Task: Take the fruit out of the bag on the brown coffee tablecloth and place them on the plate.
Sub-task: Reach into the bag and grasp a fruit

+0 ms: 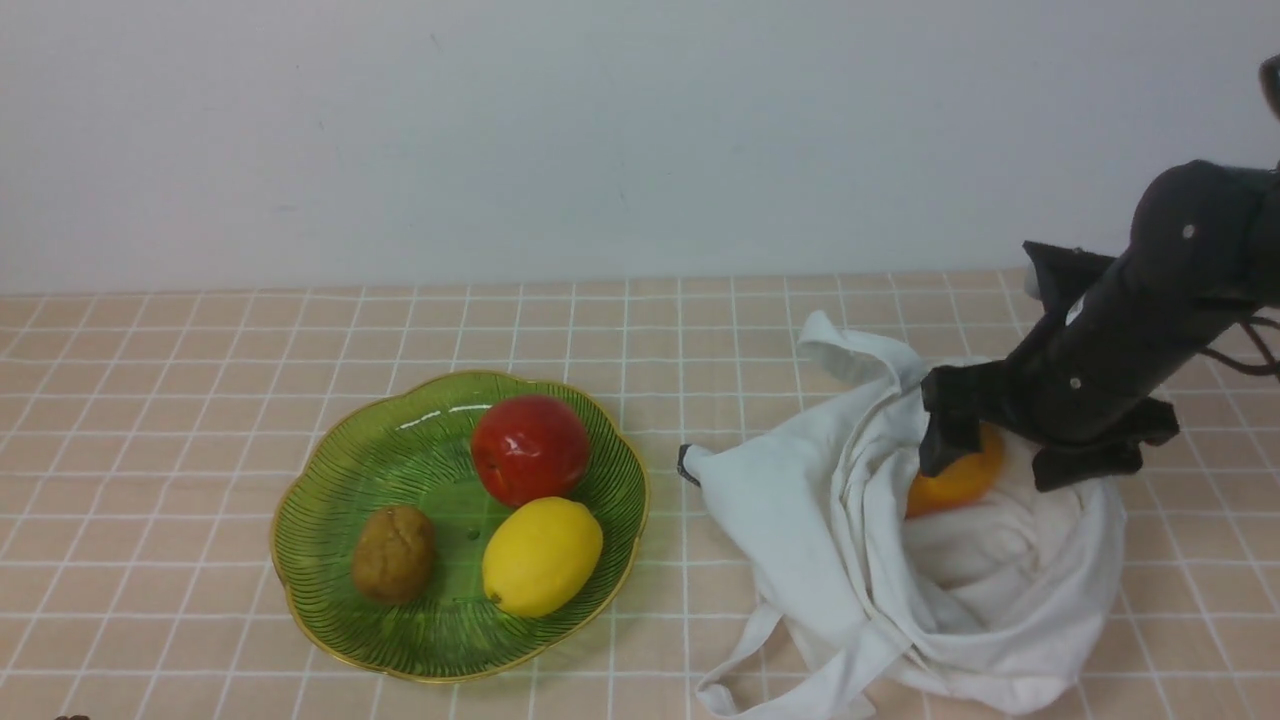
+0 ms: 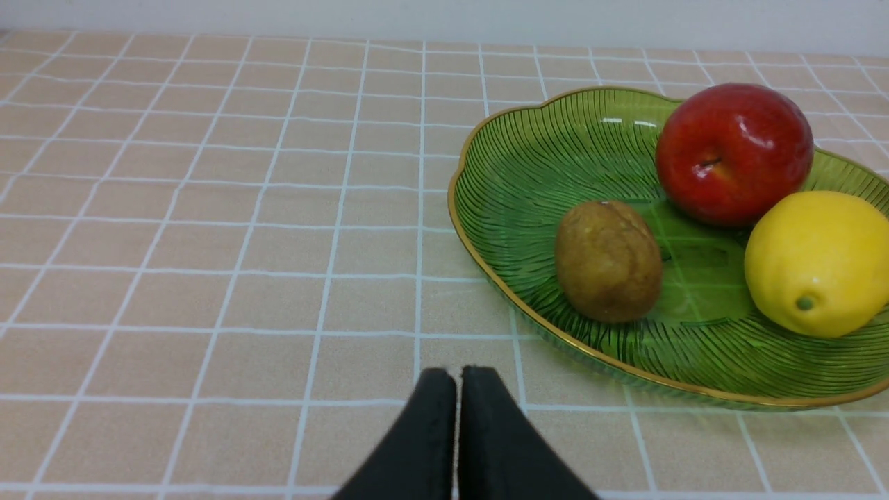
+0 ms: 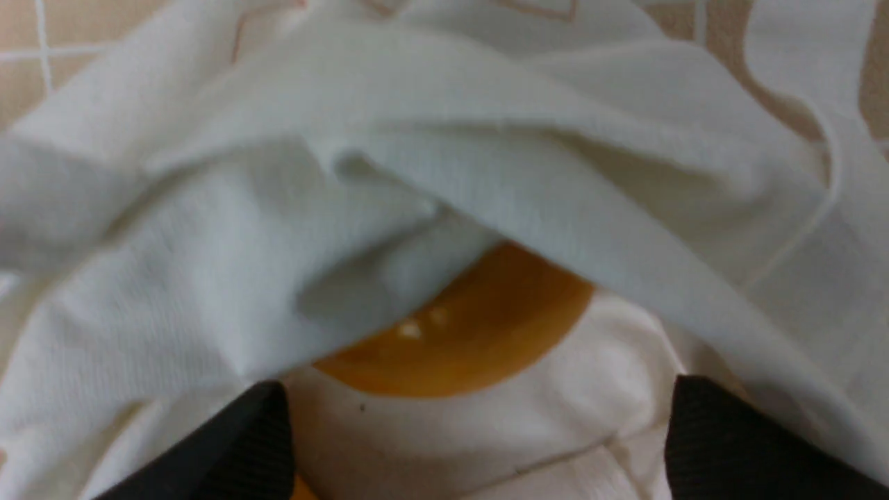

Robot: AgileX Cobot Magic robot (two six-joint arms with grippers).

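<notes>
The white cloth bag (image 1: 830, 520) lies crumpled on the checked peach-brown tablecloth (image 1: 150, 400), to the right of the green glass plate (image 1: 400, 455). The orange-yellow fruit (image 1: 955, 485) sits in the bag's mouth, partly covered by cloth. My right gripper (image 1: 1000, 450) is open and reaches into the bag right over the fruit. In the right wrist view the fruit (image 3: 472, 333) lies just ahead of the widely spread gripper (image 3: 479, 396), under a fold of the bag (image 3: 208, 278). My left gripper (image 2: 457, 378) is shut and empty, low over the cloth beside the plate (image 2: 528, 180).
On the plate lie a red apple (image 1: 530, 448), a yellow lemon (image 1: 540, 555) and a brown kiwi-like fruit (image 1: 393, 552). The bag's handles (image 1: 760, 660) trail toward the front edge. A pale wall stands behind the table.
</notes>
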